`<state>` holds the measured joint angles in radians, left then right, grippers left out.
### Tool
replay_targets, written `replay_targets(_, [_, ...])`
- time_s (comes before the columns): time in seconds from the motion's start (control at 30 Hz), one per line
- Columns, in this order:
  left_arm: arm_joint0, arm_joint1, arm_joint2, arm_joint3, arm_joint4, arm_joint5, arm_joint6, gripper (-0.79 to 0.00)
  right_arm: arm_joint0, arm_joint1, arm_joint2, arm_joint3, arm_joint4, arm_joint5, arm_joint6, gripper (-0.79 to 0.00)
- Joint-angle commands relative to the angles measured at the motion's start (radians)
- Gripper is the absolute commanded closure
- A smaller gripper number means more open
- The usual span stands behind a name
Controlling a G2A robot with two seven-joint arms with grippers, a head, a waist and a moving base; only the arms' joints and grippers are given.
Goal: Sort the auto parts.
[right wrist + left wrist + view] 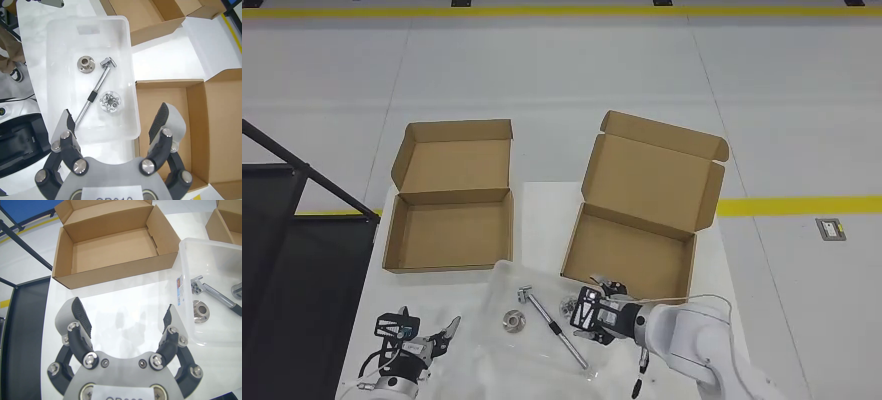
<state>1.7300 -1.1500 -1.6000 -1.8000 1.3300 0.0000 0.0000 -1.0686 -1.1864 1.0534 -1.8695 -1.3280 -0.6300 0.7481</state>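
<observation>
Your left gripper [122, 303] and right gripper [115, 108] are wide open, empty; bin [130, 56] wall stands between left one and rod [98, 85].

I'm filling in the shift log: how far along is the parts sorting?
Done: nothing yet. The left box and right box both look empty.
In hand: nothing. The left gripper and right gripper are open, with no part between their fingers.
Left: all three parts, the flanged hub, the long rod and the toothed disc, lie in the clear bin.
</observation>
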Motion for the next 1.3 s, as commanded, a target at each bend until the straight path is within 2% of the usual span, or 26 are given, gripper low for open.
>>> replay_targets(0.0, [0.000,0.000,0.000,0.000,0.000,0.000,0.000,-0.785,0.006,-0.003,-0.033,-0.013,-0.030,-0.005,-0.006,-0.785])
replay_targets(0.17, [0.000,0.000,0.001,-0.002,-0.004,-0.004,0.002,-0.785,0.075,-0.023,-0.152,0.016,-0.081,-0.029,0.044,-0.785])
replay_targets(0.23, [0.006,0.000,-0.012,-0.002,-0.026,-0.040,0.047,-0.785,0.116,-0.036,-0.210,0.043,-0.080,-0.045,0.083,-0.785])
replay_targets(0.43, [0.043,-0.003,-0.044,-0.003,-0.038,-0.036,0.151,-0.785,0.251,-0.092,-0.339,0.176,0.015,0.015,0.223,-0.785])
replay_targets(0.6, [0.057,-0.003,-0.053,-0.007,-0.045,-0.042,0.163,-0.785,0.333,-0.132,-0.402,0.272,0.070,0.089,0.315,-0.785])
replay_targets(0.87, [0.057,-0.003,-0.053,-0.007,-0.045,-0.042,0.163,-0.785,0.418,-0.182,-0.452,0.408,0.151,0.151,0.367,-0.785])
replay_targets(1.1, [0.057,-0.003,-0.053,-0.007,-0.045,-0.042,0.163,-0.785,0.453,-0.202,-0.459,0.494,0.185,0.143,0.358,-0.785])
replay_targets(1.27, [0.057,-0.003,-0.053,-0.007,-0.045,-0.042,0.163,-0.785,0.452,-0.210,-0.466,0.511,0.143,0.180,0.336,-0.770])
